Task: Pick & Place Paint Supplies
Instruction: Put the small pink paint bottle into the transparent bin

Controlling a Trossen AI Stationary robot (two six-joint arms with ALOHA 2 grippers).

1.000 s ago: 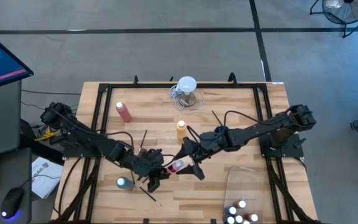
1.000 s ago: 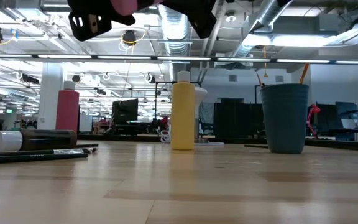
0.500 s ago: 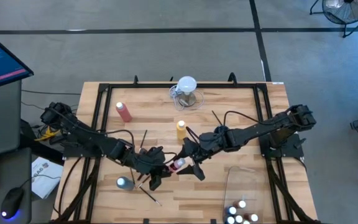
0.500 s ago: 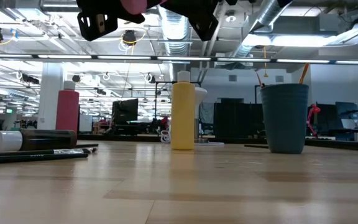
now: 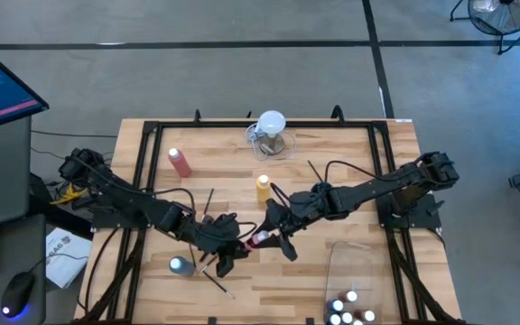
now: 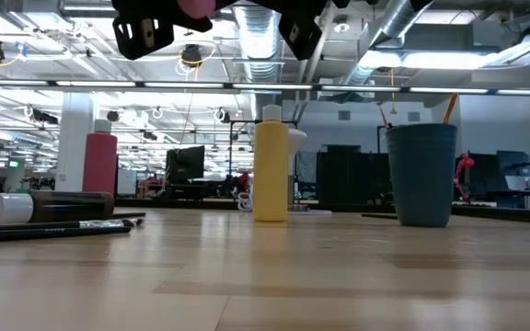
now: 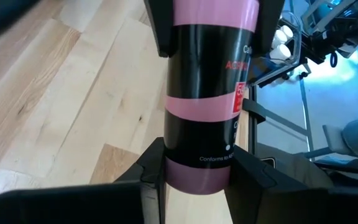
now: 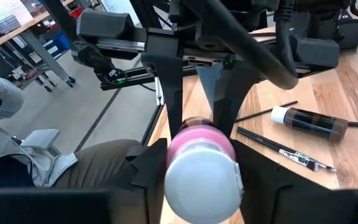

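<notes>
A: Open workshop behind; wooden bench [image 5: 350, 181] under a black frame. Mid-bench, toward the near edge, a pink-banded paint bottle [image 5: 258, 239] hangs in the air between both arms.

B: Jaws?

A: Left gripper [image 7: 194, 163] clamped on its base, right gripper [image 8: 201, 163] clamped at the white-capped end. Likely a handover.

B: Risk?

A: If one pulls before the other lets go, the bottle could twist loose and drop onto the paintbrush [image 5: 217, 283] below.

B: Room?

A: Yellow bottle [image 5: 263, 188] stands just behind; clear bin [image 5: 355, 284] at the near right corner, bare boards between.
</notes>
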